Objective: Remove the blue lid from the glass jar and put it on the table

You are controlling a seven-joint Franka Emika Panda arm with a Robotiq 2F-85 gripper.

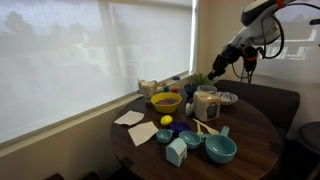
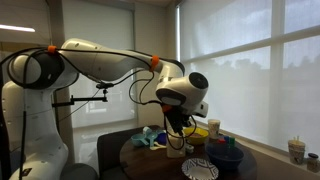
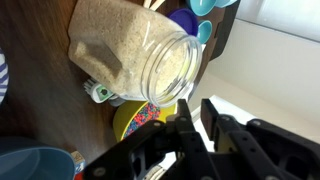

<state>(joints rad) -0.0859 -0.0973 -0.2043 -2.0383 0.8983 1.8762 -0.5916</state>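
Note:
The glass jar (image 1: 206, 103) with pale grainy contents stands on the round dark table (image 1: 252, 118) beside the yellow bowl (image 1: 166, 101). In the wrist view the jar (image 3: 125, 50) has a bare, open mouth with no lid on it. A dark blue round piece, apparently the blue lid (image 3: 183, 20), lies on the table beyond the jar among teal items. It also shows in an exterior view (image 1: 185, 127). My gripper (image 1: 222, 62) hangs in the air above and behind the jar. Its fingers (image 3: 197, 112) are nearly together with a narrow slit and nothing between them.
The yellow bowl (image 3: 140, 118) holds coloured sprinkles just below the jar. Teal bowls and cups (image 1: 221, 150) and napkins (image 1: 128, 118) crowd the table's front. A patterned plate (image 1: 229, 98) lies behind the jar. A window with blinds runs along one side.

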